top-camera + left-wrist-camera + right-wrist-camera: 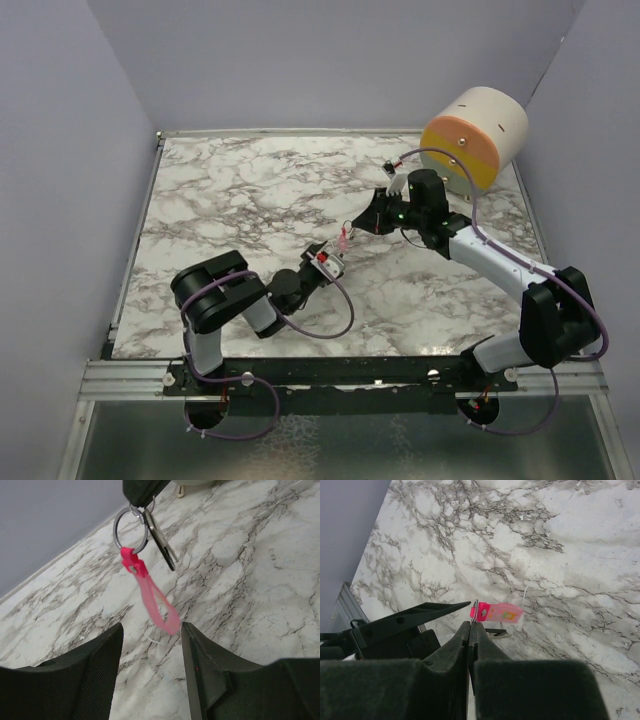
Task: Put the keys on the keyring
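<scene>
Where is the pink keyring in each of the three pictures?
Top external: the keyring is a small pink spot near the middle of the marbled table.
Left wrist: the keyring hangs at upper centre-left, metal ring on top.
Right wrist: the keyring is at the centre, just beyond the shut fingers.
Shared landmark: the marbled table.

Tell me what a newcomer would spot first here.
A bright pink keyring dangles above the marble table mid-scene, its metal ring pinched in the right gripper, a key hanging beside it. A cream-and-orange cylinder stands out at the far right corner.
</scene>
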Action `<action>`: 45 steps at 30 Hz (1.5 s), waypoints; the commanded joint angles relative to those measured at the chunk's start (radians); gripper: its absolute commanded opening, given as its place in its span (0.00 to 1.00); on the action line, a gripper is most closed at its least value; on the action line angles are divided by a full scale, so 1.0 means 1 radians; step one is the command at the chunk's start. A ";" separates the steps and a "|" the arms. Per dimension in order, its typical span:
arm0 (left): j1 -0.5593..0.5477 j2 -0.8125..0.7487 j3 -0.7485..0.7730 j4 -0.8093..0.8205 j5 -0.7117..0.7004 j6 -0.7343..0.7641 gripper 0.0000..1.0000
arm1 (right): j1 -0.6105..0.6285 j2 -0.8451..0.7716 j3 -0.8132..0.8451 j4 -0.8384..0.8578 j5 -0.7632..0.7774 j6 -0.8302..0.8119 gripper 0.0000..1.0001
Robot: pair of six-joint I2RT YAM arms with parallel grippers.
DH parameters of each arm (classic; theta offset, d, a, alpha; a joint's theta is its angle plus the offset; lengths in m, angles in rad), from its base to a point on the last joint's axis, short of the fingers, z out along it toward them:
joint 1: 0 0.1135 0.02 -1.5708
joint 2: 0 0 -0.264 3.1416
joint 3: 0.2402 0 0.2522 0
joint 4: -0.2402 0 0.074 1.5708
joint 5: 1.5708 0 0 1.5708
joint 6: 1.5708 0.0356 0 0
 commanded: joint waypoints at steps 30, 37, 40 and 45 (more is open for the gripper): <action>-0.070 0.087 0.188 0.232 -0.115 0.269 0.49 | -0.003 -0.064 -0.012 -0.010 -0.044 -0.001 0.01; -0.070 0.076 0.184 0.231 -0.100 0.299 0.38 | -0.004 -0.054 -0.020 -0.010 -0.044 -0.003 0.01; -0.070 0.073 0.186 0.231 -0.098 0.311 0.33 | -0.003 -0.050 -0.025 -0.007 -0.047 -0.004 0.01; -0.070 0.071 0.188 0.231 -0.084 0.320 0.22 | -0.003 -0.048 -0.027 -0.009 -0.042 -0.006 0.01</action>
